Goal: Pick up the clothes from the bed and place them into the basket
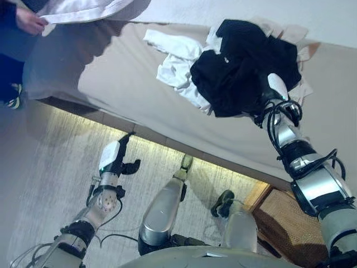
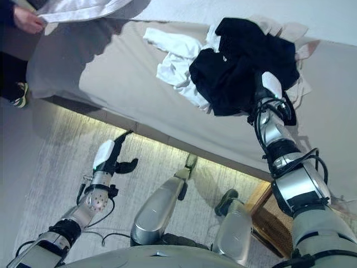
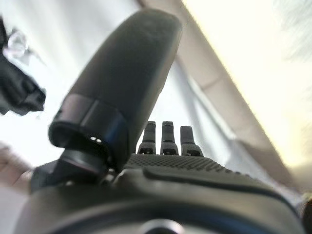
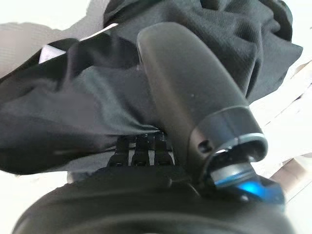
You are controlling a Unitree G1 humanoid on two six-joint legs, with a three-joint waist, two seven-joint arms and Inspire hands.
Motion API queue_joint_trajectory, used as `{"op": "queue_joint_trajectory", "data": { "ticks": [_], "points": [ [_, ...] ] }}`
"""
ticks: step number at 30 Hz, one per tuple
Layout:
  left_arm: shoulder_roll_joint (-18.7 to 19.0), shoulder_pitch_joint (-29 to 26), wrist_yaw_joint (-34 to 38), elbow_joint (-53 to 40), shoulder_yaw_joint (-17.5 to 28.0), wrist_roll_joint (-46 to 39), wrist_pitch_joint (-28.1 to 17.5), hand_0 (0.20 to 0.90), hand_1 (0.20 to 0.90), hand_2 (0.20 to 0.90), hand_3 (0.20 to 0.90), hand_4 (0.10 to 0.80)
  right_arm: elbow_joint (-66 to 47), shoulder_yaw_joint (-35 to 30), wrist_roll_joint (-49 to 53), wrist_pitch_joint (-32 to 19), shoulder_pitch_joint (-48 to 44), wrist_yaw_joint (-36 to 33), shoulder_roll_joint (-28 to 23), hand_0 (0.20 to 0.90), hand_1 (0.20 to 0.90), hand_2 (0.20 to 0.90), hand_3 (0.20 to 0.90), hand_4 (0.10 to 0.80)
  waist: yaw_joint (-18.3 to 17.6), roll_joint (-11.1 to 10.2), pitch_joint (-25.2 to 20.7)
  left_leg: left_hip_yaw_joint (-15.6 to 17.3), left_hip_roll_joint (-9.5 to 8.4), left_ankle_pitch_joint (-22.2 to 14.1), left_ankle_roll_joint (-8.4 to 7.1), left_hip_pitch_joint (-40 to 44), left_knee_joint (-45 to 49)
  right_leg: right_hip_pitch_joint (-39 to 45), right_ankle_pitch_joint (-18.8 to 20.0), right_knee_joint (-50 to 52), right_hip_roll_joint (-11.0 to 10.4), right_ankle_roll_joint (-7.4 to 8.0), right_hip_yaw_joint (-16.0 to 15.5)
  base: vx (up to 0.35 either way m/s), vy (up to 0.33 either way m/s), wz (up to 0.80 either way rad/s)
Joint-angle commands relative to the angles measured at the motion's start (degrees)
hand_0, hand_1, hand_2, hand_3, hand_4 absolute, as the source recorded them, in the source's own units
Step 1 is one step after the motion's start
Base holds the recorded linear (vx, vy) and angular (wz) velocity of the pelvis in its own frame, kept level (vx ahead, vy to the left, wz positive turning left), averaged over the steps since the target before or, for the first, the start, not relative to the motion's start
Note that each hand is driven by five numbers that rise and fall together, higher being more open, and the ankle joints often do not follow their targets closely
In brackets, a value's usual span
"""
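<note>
From my head, the woven brown basket sits on the floor below my right arm, its inside hidden. My right hand reaches onto the grey bed, touching the crumpled black garment; white clothes lie beside it. My left hand hangs over the pale floor. A person's hand grips white cloth.

Left wrist: my fingers are straight, holding nothing.

Right wrist: my fingers rest open against the soft black fabric, pinching nothing.

Black garment matt knit cloth; basket woven wicker.
</note>
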Motion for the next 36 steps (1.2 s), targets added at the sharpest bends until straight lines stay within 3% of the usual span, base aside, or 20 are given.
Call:
{"op": "queue_joint_trajectory", "data": {
  "ticks": [1,12,13,14,15,25,36],
  "points": [
    [2.80,1.28,-0.48,-6.35,2.39,-3.27,-2.81,0.900,0.900,0.900,0.900,0.800,-1.67,3.16,-2.19,0.20,-6.74,-3.79,-5.83,0.900,0.900,0.900,0.900,0.800,1.35,1.12,-0.80,3.88,3.20,-12.16,1.03,-2.66,11.61,-7.37,1.67,6.35,2.09,-4.90,-1.39,-0.029,-0.003,0.17],
    [4.92,3.43,-3.46,-17.40,3.57,-11.33,-4.90,0.900,0.900,0.900,0.900,0.800,1.55,5.05,-3.46,5.75,-13.78,-3.53,-9.16,0.900,0.900,0.900,0.900,0.800,3.05,2.69,-0.02,3.98,0.79,-17.50,4.14,-18.10,28.80,-21.20,-2.00,20.71,0.89,-6.40,0.21,-0.047,0.002,0.12],
    [5.14,3.84,-3.85,-18.34,4.06,-12.23,-5.46,0.900,0.900,0.900,0.900,0.800,2.46,5.29,-3.42,5.52,-14.26,-2.62,-9.52,0.747,0.747,0.747,0.722,0.622,3.19,2.67,-0.02,3.83,0.72,-18.12,4.42,-19.18,30.30,-22.28,-2.32,21.75,0.98,-6.43,0.54,-0.073,-0.039,-0.02],
    [5.30,4.00,-4.21,-19.00,4.57,-12.80,-5.51,0.900,0.900,0.900,0.900,0.800,2.70,5.38,-3.12,5.38,-14.30,-2.24,-9.66,0.354,0.354,0.354,0.263,0.163,3.23,2.46,-0.02,3.70,0.66,-18.42,4.68,-19.56,30.88,-22.64,-2.38,21.99,1.23,-6.44,0.69,-0.055,-0.044,-0.04],
    [5.31,4.04,-4.58,-19.52,4.92,-13.24,-5.35,0.900,0.900,0.900,0.900,0.800,2.98,5.42,-2.93,5.09,-14.21,-2.21,-9.67,0.300,0.300,0.300,0.200,0.100,3.26,2.31,-0.02,3.61,0.59,-18.61,4.74,-19.78,31.30,-22.72,-2.36,22.03,1.39,-6.45,0.71,0.000,0.000,0.00],
    [6.02,4.32,-7.43,-21.54,6.11,-14.80,-5.89,0.900,0.900,0.900,0.900,0.800,4.09,4.10,-0.04,4.78,-12.71,-1.05,-11.01,0.300,0.300,0.300,0.200,0.100,2.92,1.53,-0.02,3.07,0.08,-19.54,4.36,-17.83,32.32,-19.21,-1.44,19.84,2.32,-6.16,0.36,0.002,-0.004,-0.02],
    [5.77,3.82,-9.08,-20.26,5.33,-14.00,-5.24,0.900,0.900,0.900,0.900,0.800,4.92,1.81,1.64,2.71,-10.23,1.94,-12.45,0.300,0.300,0.300,0.200,0.100,1.54,-0.02,-0.02,3.37,1.88,-17.72,2.73,-6.54,24.17,-6.91,1.63,9.30,3.51,-4.98,0.31,0.011,0.013,-0.06]
  ]
}}
